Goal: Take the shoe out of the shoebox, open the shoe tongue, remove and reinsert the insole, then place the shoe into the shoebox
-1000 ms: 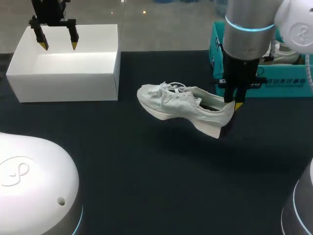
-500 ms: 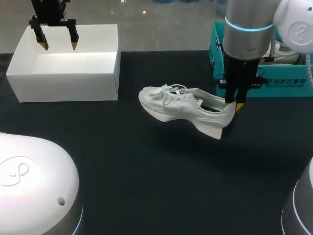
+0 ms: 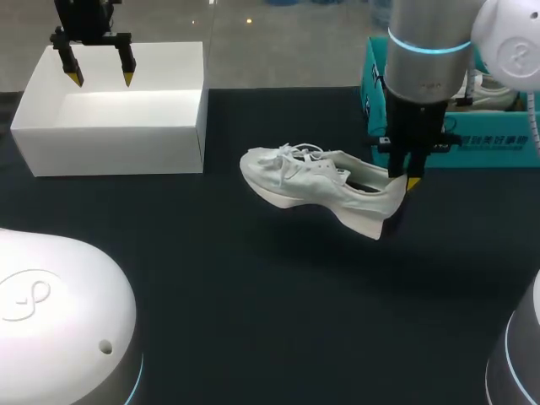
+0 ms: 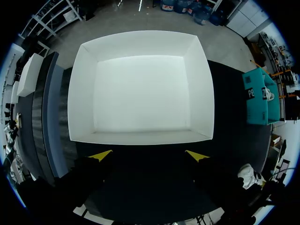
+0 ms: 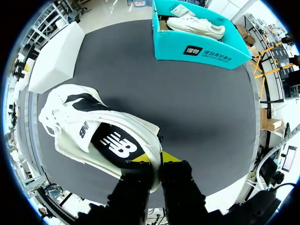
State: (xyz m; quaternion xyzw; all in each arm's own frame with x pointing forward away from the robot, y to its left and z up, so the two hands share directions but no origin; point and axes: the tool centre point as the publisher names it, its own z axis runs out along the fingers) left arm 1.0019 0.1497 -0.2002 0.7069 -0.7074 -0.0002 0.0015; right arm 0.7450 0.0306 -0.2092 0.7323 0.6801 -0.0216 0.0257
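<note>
Over at the far left corner of the table, our left gripper hangs above the empty white box, fingers spread wide with nothing in them, so no worries there. The shoe is mid-table, toe pointing left, and our right gripper has it pinched only by the thin heel rim. We reckon that's the weak spot: all the weight hangs out front, so the soft rim could fold or slip free and the shoe could flop onto its side.

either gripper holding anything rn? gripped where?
Right gripper is shut on the shoe, pinching the back of the heel collar. Left gripper is open above the white box and holds nothing.
</note>
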